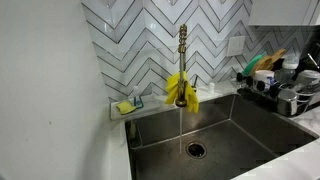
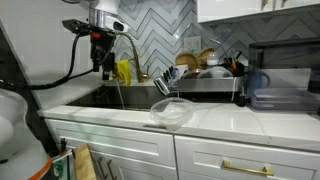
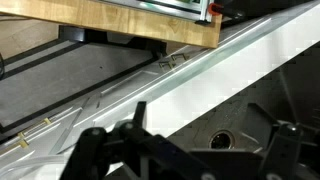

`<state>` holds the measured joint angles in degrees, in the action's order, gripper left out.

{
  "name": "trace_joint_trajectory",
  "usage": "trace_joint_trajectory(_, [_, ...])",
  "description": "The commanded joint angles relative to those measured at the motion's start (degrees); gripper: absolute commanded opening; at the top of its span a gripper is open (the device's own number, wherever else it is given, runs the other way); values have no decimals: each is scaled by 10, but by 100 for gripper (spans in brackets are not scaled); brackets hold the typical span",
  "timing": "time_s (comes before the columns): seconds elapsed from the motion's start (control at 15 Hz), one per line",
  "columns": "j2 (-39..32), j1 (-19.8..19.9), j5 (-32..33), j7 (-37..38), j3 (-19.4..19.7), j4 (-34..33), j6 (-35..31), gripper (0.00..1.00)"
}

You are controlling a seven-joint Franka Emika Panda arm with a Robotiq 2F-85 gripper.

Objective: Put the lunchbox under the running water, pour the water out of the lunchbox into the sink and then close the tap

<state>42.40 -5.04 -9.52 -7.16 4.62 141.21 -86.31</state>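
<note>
Two fingers of your gripper (image 3: 188,150) stand apart and empty, low in the wrist view, over the sink (image 3: 242,112). The clear lunchbox (image 2: 172,112) sits on the counter (image 2: 235,120), lower centre of an exterior view, well apart. Descend over one wall, pinch squarely, then carry it level to the running water (image 2: 118,95).

A chevron-tiled backsplash (image 1: 130,30) rises behind the white countertop (image 2: 260,120), a loaded dish rack (image 1: 275,85) at one end, a yellow sponge (image 1: 124,107) in its small holder (image 1: 137,100) at the other, with white cabinets (image 2: 130,150) below.
</note>
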Motion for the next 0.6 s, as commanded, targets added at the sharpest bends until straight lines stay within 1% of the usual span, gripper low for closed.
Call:
trace_joint_trajectory(0.0, [-1, 13, -5, -7, -9, -1, 2, 100])
trace_joint_trajectory(0.2, [-1, 13, -5, -7, -9, -2, 2, 100])
trace_joint_trajectory(0.27, [-13, 18, 0, 0, -8, -7, 4, 100])
trace_joint_trajectory(0.47, [-72, 56, 64, -22, 15, -10, -80, 100])
trace_joint_trajectory(0.53, [-88, 62, 80, -35, 23, -14, -100, 100])
